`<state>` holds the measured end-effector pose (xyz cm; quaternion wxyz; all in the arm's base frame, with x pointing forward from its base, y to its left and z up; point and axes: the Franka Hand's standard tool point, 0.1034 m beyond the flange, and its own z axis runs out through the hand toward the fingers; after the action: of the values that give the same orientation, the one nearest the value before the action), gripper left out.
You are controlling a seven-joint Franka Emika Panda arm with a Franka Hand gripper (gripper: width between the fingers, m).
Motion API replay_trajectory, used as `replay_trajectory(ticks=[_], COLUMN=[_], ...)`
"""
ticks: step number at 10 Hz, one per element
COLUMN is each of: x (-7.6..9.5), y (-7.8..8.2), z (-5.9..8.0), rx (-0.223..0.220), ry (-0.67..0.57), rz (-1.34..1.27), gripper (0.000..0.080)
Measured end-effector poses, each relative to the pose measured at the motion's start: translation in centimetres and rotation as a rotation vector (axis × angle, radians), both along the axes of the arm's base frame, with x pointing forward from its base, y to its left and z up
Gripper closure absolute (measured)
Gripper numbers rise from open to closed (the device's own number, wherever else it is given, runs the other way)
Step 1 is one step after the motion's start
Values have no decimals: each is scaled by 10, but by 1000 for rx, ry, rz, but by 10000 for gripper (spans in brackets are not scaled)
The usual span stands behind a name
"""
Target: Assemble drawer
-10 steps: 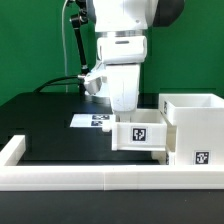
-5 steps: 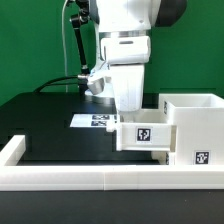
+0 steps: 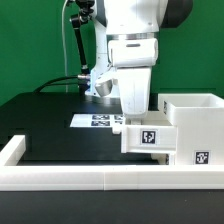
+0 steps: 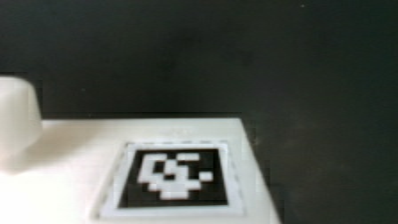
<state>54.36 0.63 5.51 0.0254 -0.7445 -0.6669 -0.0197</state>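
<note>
Exterior view, left to right:

- Low white rail (image 3: pixel 60 178) runs along the front edge of the black table (image 3: pixel 45 120), with a side rail running back at the exterior view's left.
- Marker board (image 3: pixel 100 120) lies flat on the table behind, partly covered by my arm.
- My arm (image 3: pixel 135 40) comes straight down over the middle of the scene. My gripper (image 3: pixel 133 108) sits right at the top edge of the small box (image 3: pixel 148 137); its lower end is hidden behind the box front. Can't tell from either view whether my fingers are apart, together or clamped on the box wall.
- The small box is white, open at the top, tag on its front face. It sits partly inside the housing (image 3: pixel 192 125), sticking out toward the exterior view's left, just above the rail.
- The housing is the tall white cube at the exterior view's right, open at the top, second tag low on its front. It stands on the table, touching or just behind the rail; can't tell which.

Wrist view: a white surface (image 4: pixel 125 160) with a black-and-white tag (image 4: pixel 173 172) close up, blurred. Dark table behind it. A rounded white shape (image 4: pixel 15 120) at the picture edge, too blurred to identify.
</note>
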Motion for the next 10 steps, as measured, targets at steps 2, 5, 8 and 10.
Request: replay_trajectory(ticks=[2,5,8,10], x=[0,0,0,0], y=[-1,-1,-7,-8], z=[0,0,0,0], rx=[0,0,-3,-3], ry=[-2,-2,-5,-5], rz=[-2,-2,50,42], gripper=[757,757,757,757])
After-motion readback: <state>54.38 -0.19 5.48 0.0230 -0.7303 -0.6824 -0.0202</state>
